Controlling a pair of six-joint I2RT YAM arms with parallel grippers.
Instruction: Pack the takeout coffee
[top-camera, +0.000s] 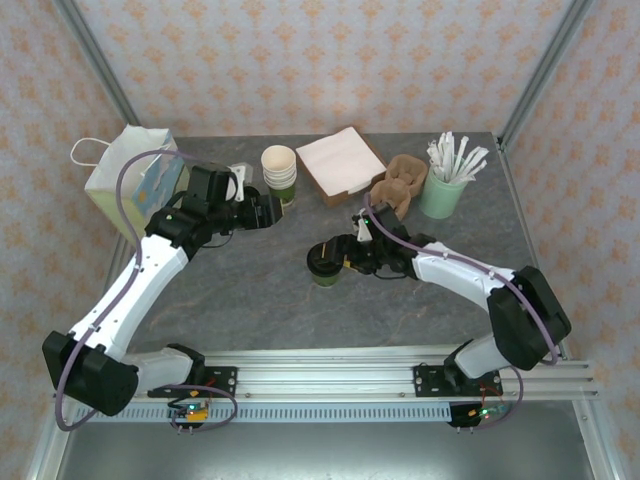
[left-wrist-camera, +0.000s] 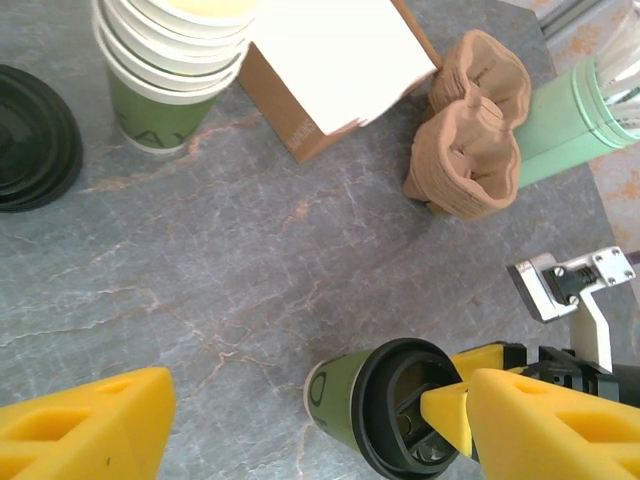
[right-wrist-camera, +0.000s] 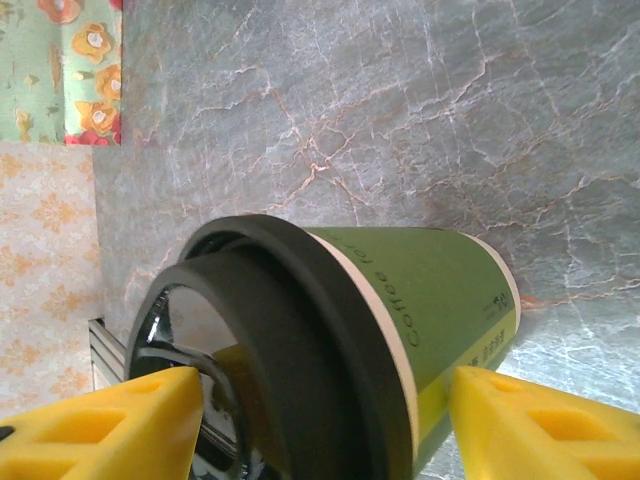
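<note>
Overhead camera looks down from behind me over the whole table; my left wrist looks rightward, my right wrist sits close — all share the takeout coffee.

"Coffee" runs along the green side of the takeout coffee, just below its lid. The smaller print beside it and the faint lettering on the stacked cups are both unreadable.

On the table the takeout coffee stands upright near the middle with the right end effector at its right side, while the left end effector hovers beside the stack of cups, right of the paper bag.
</note>
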